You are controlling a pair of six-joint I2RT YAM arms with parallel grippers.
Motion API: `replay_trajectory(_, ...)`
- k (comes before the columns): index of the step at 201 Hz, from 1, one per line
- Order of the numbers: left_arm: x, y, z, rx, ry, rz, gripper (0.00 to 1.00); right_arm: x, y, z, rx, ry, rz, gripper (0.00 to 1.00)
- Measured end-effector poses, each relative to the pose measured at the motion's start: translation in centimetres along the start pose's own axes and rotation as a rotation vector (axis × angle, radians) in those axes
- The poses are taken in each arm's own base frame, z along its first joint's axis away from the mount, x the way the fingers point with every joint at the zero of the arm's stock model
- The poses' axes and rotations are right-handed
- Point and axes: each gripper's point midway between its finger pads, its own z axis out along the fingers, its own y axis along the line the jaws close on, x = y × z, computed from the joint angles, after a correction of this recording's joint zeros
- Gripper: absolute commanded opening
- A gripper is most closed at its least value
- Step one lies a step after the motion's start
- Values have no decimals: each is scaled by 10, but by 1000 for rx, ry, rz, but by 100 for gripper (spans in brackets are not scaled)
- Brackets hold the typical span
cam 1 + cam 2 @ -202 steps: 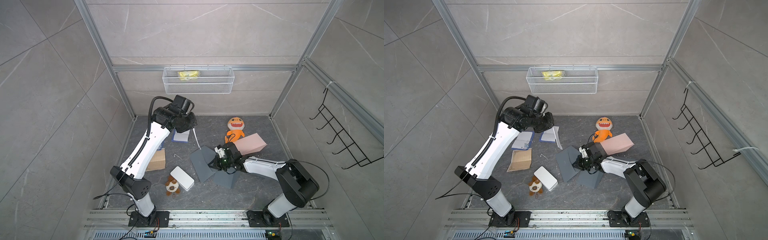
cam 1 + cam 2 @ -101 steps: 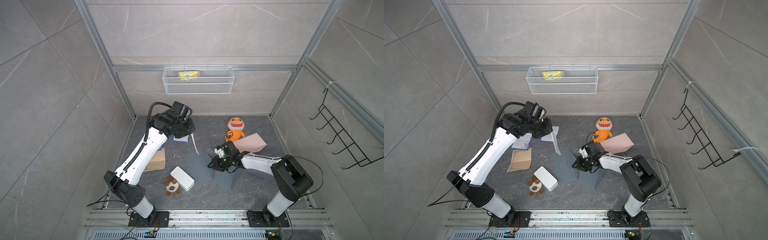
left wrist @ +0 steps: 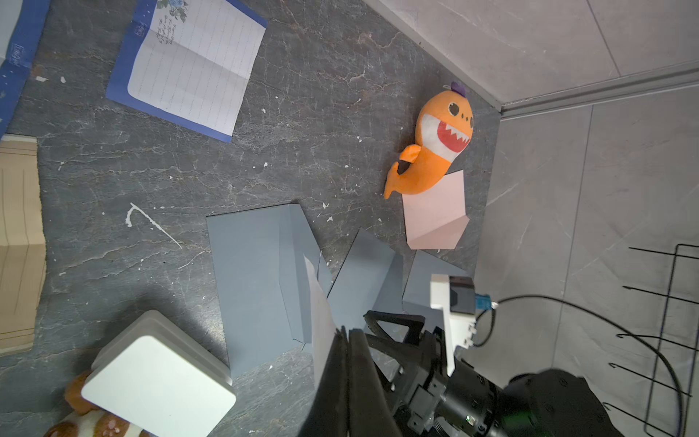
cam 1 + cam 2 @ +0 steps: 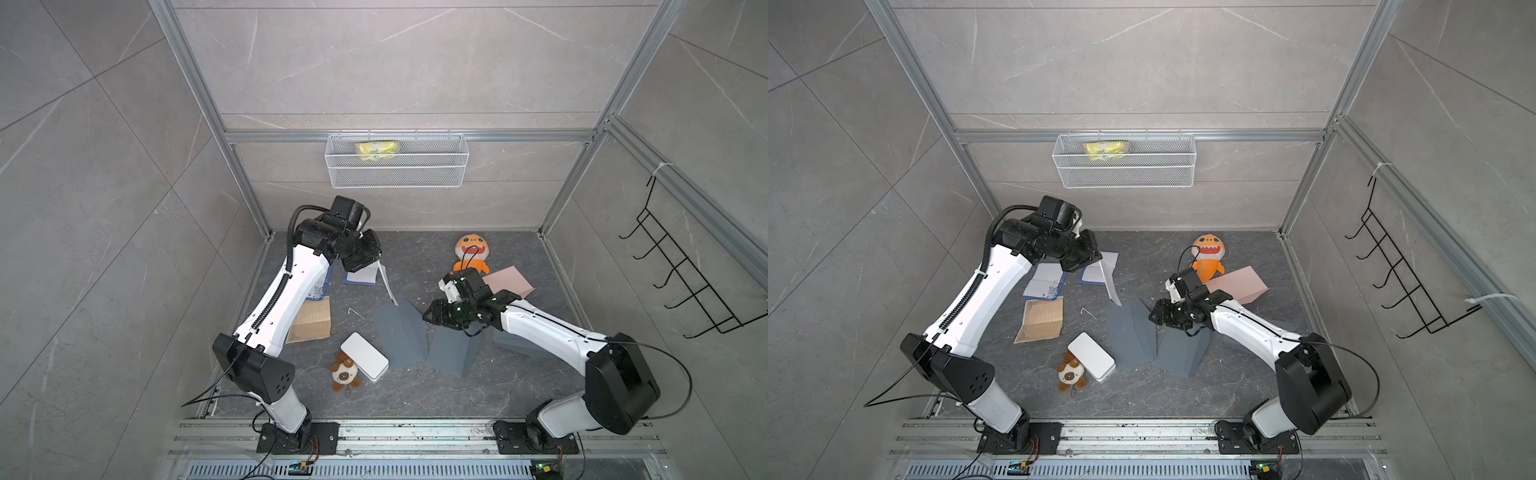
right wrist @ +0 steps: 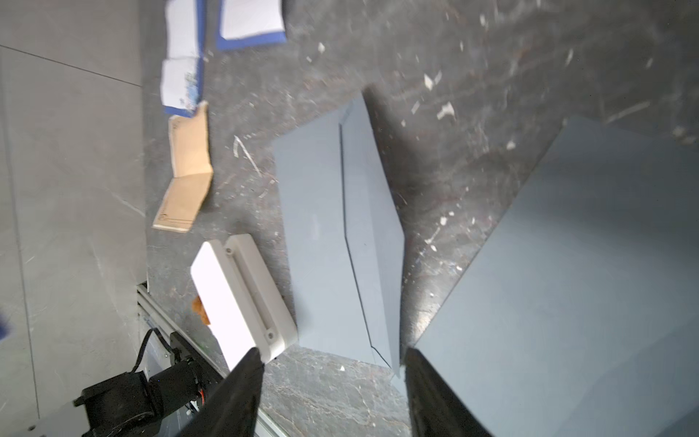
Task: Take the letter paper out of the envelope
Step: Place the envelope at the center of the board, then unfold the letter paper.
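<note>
Paper, in both top views: letter paper (image 4: pixel 386 286) hangs edge-on below left tool (image 4: pixel 374 262), lower end near grey envelope (image 4: pixel 397 336).
Left wrist: tool clamped on paper's edge; envelope lies beyond its tip.
Right wrist: right tool (image 5: pixel 333 357) spread, empty, by envelope's flap edge; paper unseen.
Nearer arm: left, the one holding it.

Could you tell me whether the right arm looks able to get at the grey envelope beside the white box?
Probably yes: the right gripper hangs open at the edge of that grey envelope; nothing lies on it, and the white box sits beside it, not between them.
</note>
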Motion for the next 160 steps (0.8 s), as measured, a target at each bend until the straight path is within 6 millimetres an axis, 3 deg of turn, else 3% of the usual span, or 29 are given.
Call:
replay_trajectory(35, -21, -6, -3, 120, -3, -107, 0, -37, 48, -35, -203, -169, 144, 72)
replay_trajectory(59, -30, -9, -3, 185, 8, -167, 0, -54, 71, -45, -330, -217, 264, 72)
replay_trajectory(105, -34, -27, -1, 294, 34, -217, 0, -74, 91, -52, -487, -247, 453, 67)
replay_trajectory(160, -34, -29, 6, 321, 50, -253, 0, -86, 103, -56, -572, -249, 553, 49)
